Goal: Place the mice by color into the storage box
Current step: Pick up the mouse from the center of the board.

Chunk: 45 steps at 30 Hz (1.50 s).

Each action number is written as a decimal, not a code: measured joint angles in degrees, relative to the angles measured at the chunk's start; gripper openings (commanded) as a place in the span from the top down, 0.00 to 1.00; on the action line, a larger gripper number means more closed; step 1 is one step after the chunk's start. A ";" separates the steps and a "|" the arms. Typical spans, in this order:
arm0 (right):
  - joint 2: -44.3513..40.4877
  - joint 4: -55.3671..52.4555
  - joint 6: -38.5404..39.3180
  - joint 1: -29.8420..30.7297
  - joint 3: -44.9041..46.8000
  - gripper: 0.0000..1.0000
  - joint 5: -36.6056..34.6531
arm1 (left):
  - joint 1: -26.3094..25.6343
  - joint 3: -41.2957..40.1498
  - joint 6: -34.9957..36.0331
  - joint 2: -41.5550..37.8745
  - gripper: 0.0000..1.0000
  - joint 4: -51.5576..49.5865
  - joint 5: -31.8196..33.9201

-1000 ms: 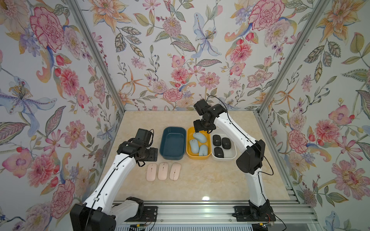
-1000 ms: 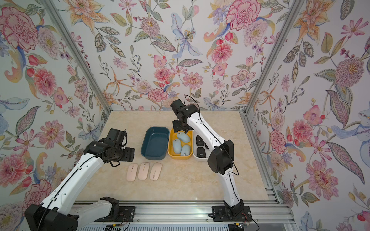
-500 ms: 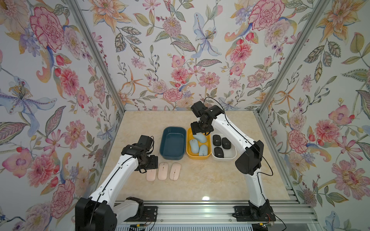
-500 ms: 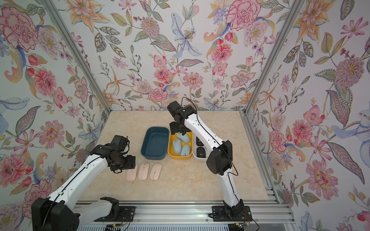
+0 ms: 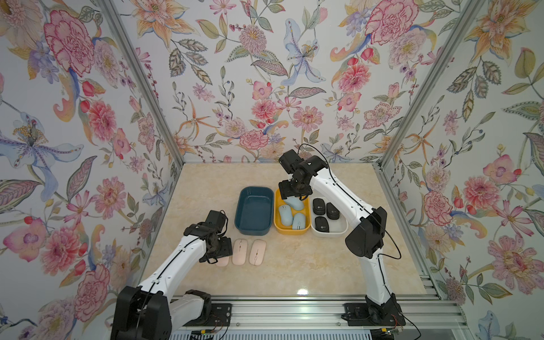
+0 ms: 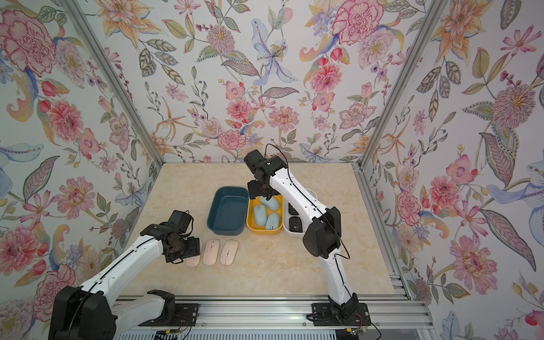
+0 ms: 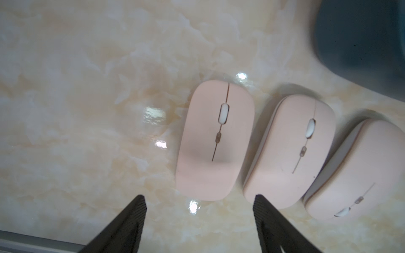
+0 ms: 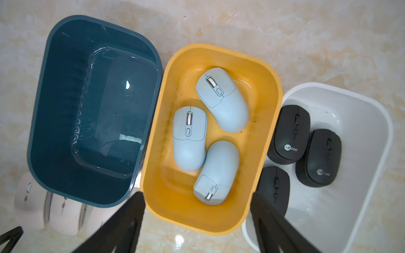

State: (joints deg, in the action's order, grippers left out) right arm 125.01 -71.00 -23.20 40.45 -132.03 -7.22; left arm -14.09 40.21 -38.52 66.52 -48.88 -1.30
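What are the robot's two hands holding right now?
Nothing. The left gripper is open over one flat pale pink mouse; the right gripper is open above the yellow plastic box of light blue mice.

Marble table, blue bin, yellow bin, white bin, pink mice

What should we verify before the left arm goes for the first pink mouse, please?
1. Left pincer open and empty: ok.
2. Nearest flat pale pink mouse lies ahead between its jaws: ok.
3. Gap to the neighbouring pink mouse for a finger: not ok, they nearly touch.
4. Dark blue plastic box empty: ok.
5. Light blue mice all in the yellow plastic box, black mice in the white plastic box: ok.
6. Right pincer open, empty, over the yellow box: ok.
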 measured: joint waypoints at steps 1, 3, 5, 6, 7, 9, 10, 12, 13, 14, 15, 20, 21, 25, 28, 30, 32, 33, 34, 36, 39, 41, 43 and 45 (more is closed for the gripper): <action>0.00 0.11 0.00 0.26 0.00 0.20 0.28 | 0.00 -0.59 -0.37 0.00 0.20 0.63 0.04; 0.00 0.13 0.02 0.72 0.00 0.20 0.63 | 0.00 -1.03 -0.98 0.00 0.20 1.49 0.24; 0.00 0.13 0.02 1.07 0.00 0.20 0.92 | 0.00 -1.36 -1.44 0.00 0.20 2.95 0.26; 0.00 0.13 0.02 1.18 0.00 0.20 1.05 | 0.00 -1.51 -1.46 0.00 0.20 3.61 0.26; 0.00 0.13 0.02 1.27 0.00 0.20 1.25 | 0.00 -1.70 -1.60 0.00 0.20 4.28 0.26; 0.02 0.13 0.02 1.31 0.00 0.20 1.51 | 0.00 -2.25 -1.62 0.02 0.20 5.62 0.22; 0.02 0.13 0.02 1.31 0.00 0.20 1.53 | 0.00 -2.56 -1.62 0.17 0.20 6.23 0.22; 0.02 0.11 0.02 1.31 0.00 0.20 1.70 | 0.00 -3.06 -1.62 0.94 0.20 7.19 0.24; 0.02 0.09 0.02 1.31 0.00 0.20 1.75 | 0.00 -3.30 -1.62 1.51 0.20 7.58 0.26; 0.02 0.09 0.02 1.31 0.00 0.20 1.75 | 0.00 -3.48 -1.60 2.05 0.20 7.87 0.26; 0.02 0.09 0.02 1.31 0.00 0.20 1.75 | 0.00 -3.50 -1.60 2.54 0.20 8.02 0.28; 0.02 0.07 0.02 1.31 0.00 0.20 1.73 | 0.00 -3.48 -1.40 4.83 0.20 9.33 0.68; 0.02 0.07 0.02 1.31 0.00 0.19 1.73 | 0.00 -3.45 -1.38 5.29 0.20 9.60 0.63; 0.02 0.07 0.02 1.31 0.00 0.19 1.68 | 0.00 -3.02 -1.09 7.41 0.21 10.34 0.94; 0.02 0.07 0.02 1.31 0.00 0.19 1.70 | 0.00 -2.73 -0.66 8.81 0.21 10.69 1.53; 0.02 0.07 0.02 1.31 0.00 0.19 1.68 | 0.00 -2.58 -0.26 9.62 0.21 10.91 1.70; 0.02 0.07 0.00 1.31 0.00 0.19 1.68 | 0.00 -2.58 0.13 10.49 0.21 11.32 1.75; 0.02 0.07 0.00 1.31 0.00 0.19 1.68 | 0.00 -2.56 0.17 10.84 0.22 11.39 1.75; 0.02 0.07 0.00 1.31 0.00 0.19 1.70 | 0.00 -2.56 0.22 11.32 0.22 11.58 1.73; 0.02 0.07 0.00 1.31 0.00 0.19 1.70 | 0.00 -2.23 0.42 12.15 0.23 11.74 1.73; 0.02 0.07 -0.02 1.31 0.00 0.19 1.68 | 0.00 -1.75 0.59 13.00 0.26 12.50 1.70; 0.02 0.07 -0.02 1.31 0.00 0.19 1.68 | 0.00 -1.73 0.61 13.07 0.29 12.83 1.73; 0.02 0.07 -0.02 1.31 0.00 0.19 1.68 | 0.00 -1.73 0.68 13.09 0.31 13.11 1.73; 0.02 0.07 -0.02 1.31 0.00 0.19 1.68 | 0.00 -1.73 0.81 13.09 0.35 13.22 1.73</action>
State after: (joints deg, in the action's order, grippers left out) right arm 125.03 -70.94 -23.22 41.76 -132.03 -5.54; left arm -14.09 38.48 -37.71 79.61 -35.66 0.43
